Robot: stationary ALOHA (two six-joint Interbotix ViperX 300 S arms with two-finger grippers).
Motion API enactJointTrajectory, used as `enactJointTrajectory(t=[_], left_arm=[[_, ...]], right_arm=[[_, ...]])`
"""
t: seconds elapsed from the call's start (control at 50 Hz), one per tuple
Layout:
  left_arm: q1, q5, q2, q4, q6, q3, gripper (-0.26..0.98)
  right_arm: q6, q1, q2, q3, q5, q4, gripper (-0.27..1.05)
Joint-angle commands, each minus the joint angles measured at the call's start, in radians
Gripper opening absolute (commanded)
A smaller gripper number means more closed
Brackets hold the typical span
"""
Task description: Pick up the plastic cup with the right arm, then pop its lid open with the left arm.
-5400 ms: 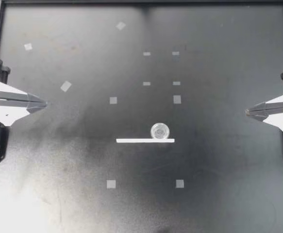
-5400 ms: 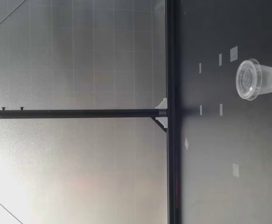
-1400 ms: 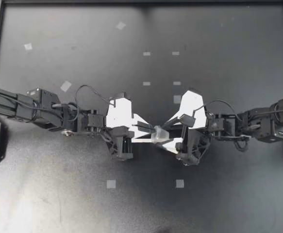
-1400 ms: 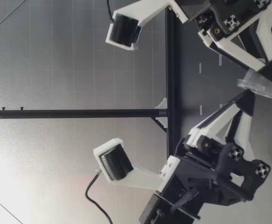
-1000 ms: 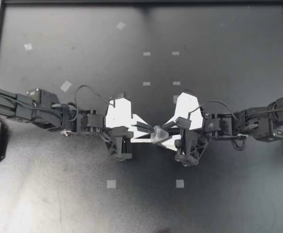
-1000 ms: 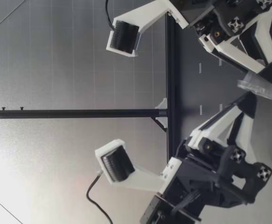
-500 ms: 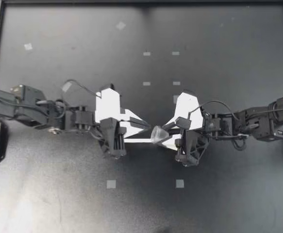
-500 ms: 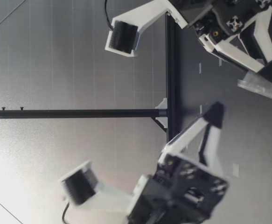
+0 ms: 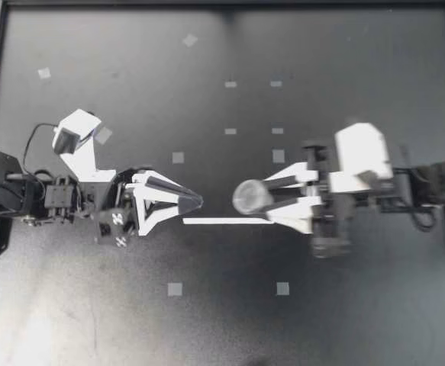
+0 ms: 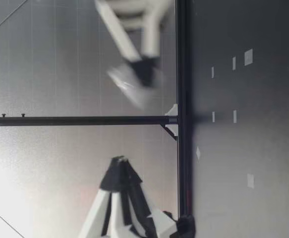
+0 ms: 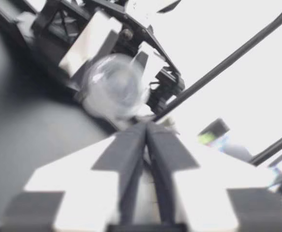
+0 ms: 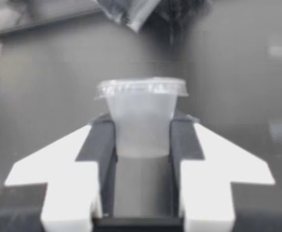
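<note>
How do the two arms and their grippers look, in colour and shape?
Both arms are black and jointed, with black cables. The left gripper and the right gripper have white wedge-shaped plates carrying dark tapered fingers. Each wrist bears a white camera block. White crosses mark the left wrist.

surface: black table [image 9: 69,320] | lying on it: white strip [image 9: 226,221], flat | scattered pale tape squares [image 9: 175,289]

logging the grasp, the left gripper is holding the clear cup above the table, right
No, the right gripper holds the clear cup above the table; the right wrist view shows it clamped on the cup. The left gripper is shut and empty.
</note>
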Motion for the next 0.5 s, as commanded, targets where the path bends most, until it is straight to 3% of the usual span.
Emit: enactJointTrajectory(t=[0.0, 0.14, 0.32, 0.48], left_arm=[[-0.018, -0.009, 0.002, 0.003, -0.101, -0.031, 0.48], [-0.025, 0.049, 0.040, 0.003, -0.348, -0.091, 0.92], [-0.025, 0.069, 0.046, 0.003, -0.459, -0.169, 0.81], [-0.025, 0.107, 0.038, 0.003, -0.465, -0.173, 0.82]], right_arm=[[-0.009, -0.003, -0.021, 0.046, -0.183, -0.002, 0.25], [-0.040, -0.003, 0.029, 0.107, -0.377, -0.003, 0.25], [-0.040, -0.002, 0.095, 0.067, -0.388, -0.038, 0.25], [-0.040, -0.002, 0.106, 0.034, -0.364, -0.069, 0.25]])
